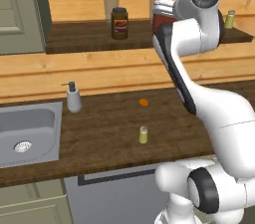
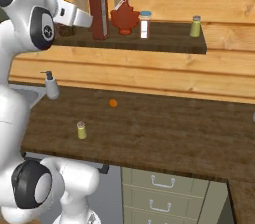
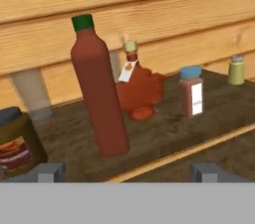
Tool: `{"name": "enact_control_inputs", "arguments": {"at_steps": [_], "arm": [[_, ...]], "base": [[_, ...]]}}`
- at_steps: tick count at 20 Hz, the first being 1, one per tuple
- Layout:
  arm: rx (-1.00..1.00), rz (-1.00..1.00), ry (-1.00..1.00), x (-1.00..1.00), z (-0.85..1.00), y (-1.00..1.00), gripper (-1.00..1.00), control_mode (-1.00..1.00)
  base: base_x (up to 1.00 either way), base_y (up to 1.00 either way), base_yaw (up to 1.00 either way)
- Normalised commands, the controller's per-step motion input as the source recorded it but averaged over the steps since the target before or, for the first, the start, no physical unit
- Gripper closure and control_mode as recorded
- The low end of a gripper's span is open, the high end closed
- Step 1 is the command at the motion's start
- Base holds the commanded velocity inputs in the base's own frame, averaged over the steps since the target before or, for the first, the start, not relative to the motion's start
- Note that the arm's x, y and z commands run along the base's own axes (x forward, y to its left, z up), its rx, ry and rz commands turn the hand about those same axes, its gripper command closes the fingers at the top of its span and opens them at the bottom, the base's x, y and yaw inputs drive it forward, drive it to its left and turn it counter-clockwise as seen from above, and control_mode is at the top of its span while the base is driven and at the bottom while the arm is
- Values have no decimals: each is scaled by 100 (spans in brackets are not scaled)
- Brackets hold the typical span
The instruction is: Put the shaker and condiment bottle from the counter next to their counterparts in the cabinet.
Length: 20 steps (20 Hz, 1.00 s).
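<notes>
Standing apart, open gripper facing tall dark-red, green-capped condiment bottle on cabinet beside maple-leaf bottle; yellowish-green shaker sitting on counter

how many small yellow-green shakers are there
2: one shaker stands on the counter near its front edge; a second shaker stands at the right end of the cabinet shelf. None seems hidden.

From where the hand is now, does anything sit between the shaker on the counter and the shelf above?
One small item does. The shaker stands alone on the counter; only a small orange item lies behind it, below the cabinet.
</notes>
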Motion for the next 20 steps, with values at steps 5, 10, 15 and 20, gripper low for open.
{"name": "enact_control_inputs", "arguments": {"at_steps": [5,10,15,20], "arm": [[0,-2,0,-82,-13,4,-100,-100],[0,-8,0,-83,-38,14,-100,-100],[-1,-15,0,-88,-55,11,-100,-100],[-8,-11,3,-45,-63,17,-100,-100]], "base": [[0,0,0],[0,0,0],[0,0,0],[0,0,0]]}}
